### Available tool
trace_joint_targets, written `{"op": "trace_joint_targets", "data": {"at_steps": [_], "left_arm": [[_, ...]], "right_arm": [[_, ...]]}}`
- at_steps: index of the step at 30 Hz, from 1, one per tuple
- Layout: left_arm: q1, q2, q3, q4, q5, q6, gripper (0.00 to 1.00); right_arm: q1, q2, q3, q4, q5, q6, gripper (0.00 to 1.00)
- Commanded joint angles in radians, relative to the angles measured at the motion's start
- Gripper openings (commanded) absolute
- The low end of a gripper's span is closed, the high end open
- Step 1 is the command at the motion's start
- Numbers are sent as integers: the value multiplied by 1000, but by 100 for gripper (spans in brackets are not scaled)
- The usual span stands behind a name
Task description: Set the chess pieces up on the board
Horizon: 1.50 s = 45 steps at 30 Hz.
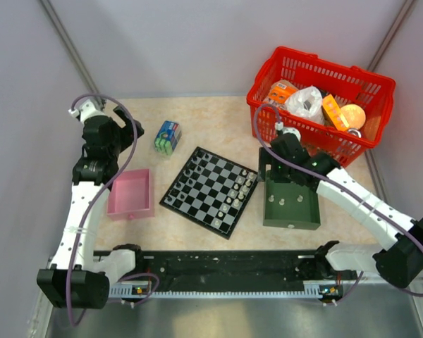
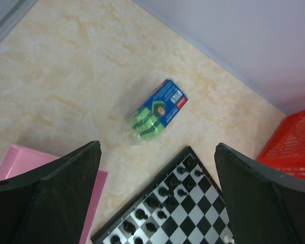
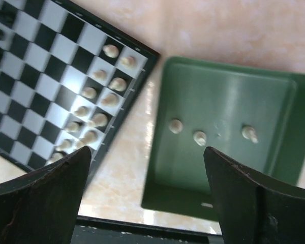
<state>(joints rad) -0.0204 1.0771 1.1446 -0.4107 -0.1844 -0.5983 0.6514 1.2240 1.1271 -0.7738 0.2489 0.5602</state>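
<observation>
Right end effector (image 3: 147,150), wide open over green tray (image 3: 218,96), could topple neighbouring pale pieces (image 3: 200,137) to its left while closing.

Board (image 1: 210,190): blk/silvery-wht checks, thin dark border. Pale pieces (image 3: 111,51): whitish, semi-translucent. Dark pieces (image 2: 163,191): blk. Green tray (image 3: 218,96): dark green, plain. Pink tray (image 1: 130,191): solid pink, plain. Basket (image 1: 296,70): red, open-mesh walls; contents incl. orange and wht items. Pack (image 2: 157,111): blue label end w/ bright green body. Table (image 2: 66,76): beige w/ pale marbled veining.
</observation>
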Motion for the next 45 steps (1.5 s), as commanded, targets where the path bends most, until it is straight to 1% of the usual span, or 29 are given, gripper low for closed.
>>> {"op": "trace_joint_targets", "data": {"at_steps": [1, 3, 7, 8, 11, 12, 16, 21, 29, 34, 36, 37, 40, 45], "left_arm": [[5, -74, -22, -56, 94, 40, 99], [5, -91, -31, -83, 100, 57, 99], [5, -112, -26, -137, 88, 77, 99], [5, -115, -31, -137, 95, 80, 99], [5, -128, -48, -145, 105, 72, 99], [5, -132, -55, -145, 109, 68, 99], [5, -141, -85, -143, 132, 48, 99], [5, -141, -94, -142, 132, 55, 99], [5, -152, -91, -178, 141, 72, 99], [5, -144, -83, -201, 145, 84, 99], [5, -143, -85, -201, 145, 81, 99], [5, -144, -85, -200, 148, 80, 99], [5, -144, -85, -197, 149, 74, 99], [5, -141, -77, -201, 143, 80, 99]], "right_arm": [[-41, -20, -39, -82, 99, 27, 91], [-45, -29, -68, -85, 116, 43, 89], [-85, -52, -131, -97, 96, 92, 75], [-90, -66, -150, -96, 101, 101, 73], [-137, -89, -200, -71, 75, 89, 66], [-172, -92, -208, -73, 63, 80, 64], [-266, -115, -254, -58, 15, 57, 60], [-329, -110, -280, -36, -11, 43, 55], [-348, -89, -316, 30, -20, 23, 49], [-348, -52, -279, 76, -118, -57, 49], [-343, -38, -256, 76, -178, -48, 49], [-335, -38, -253, 86, -200, -43, 49], [-274, -37, -247, 114, -201, -37, 50], [-220, 14, -227, 119, -215, -55, 49]]}}
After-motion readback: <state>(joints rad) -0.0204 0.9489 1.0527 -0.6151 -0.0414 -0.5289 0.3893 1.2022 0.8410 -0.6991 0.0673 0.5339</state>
